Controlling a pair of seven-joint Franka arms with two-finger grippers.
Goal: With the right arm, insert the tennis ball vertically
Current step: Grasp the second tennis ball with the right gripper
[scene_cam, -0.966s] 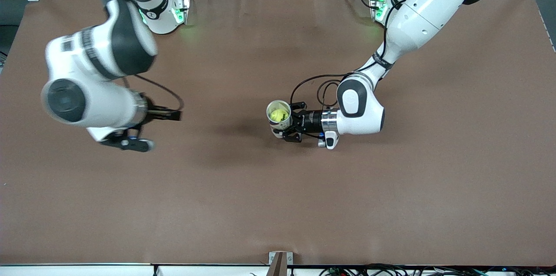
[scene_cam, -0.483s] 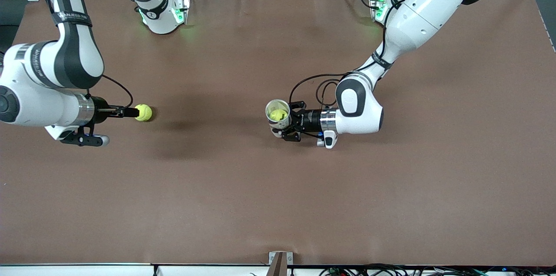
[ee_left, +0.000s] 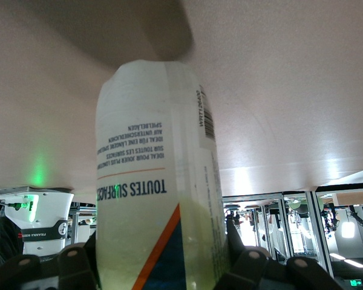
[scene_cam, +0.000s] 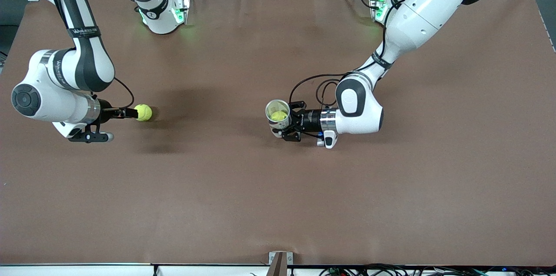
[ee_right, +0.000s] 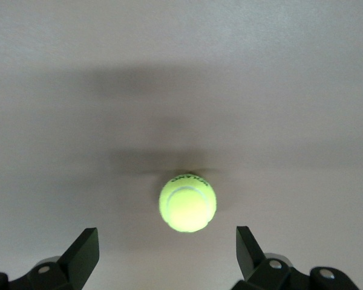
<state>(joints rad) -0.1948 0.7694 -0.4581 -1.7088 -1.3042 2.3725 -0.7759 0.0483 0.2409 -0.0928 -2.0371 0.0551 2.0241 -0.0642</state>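
Observation:
A yellow-green tennis ball point(scene_cam: 143, 112) lies on the brown table toward the right arm's end; it also shows in the right wrist view point(ee_right: 187, 203). My right gripper point(scene_cam: 130, 113) is well above the table and points nearly straight down, open, with the ball just ahead of its fingertips point(ee_right: 85, 251), not between them. My left gripper point(scene_cam: 292, 121) is shut on an upright clear ball can point(scene_cam: 278, 115) with a white label point(ee_left: 157, 181) at mid-table. The can's top is open, and a second tennis ball point(scene_cam: 279, 116) sits inside it.
The brown table point(scene_cam: 278, 206) is bare toward the front camera. The two arm bases point(scene_cam: 163, 11) point(scene_cam: 380, 6) stand along its far edge. A metal bracket point(scene_cam: 280, 261) sits at the near edge.
The right arm has swung toward its own end of the table and dropped lower, uncovering the ball and bringing its open gripper up to it. The left arm and can have stayed still.

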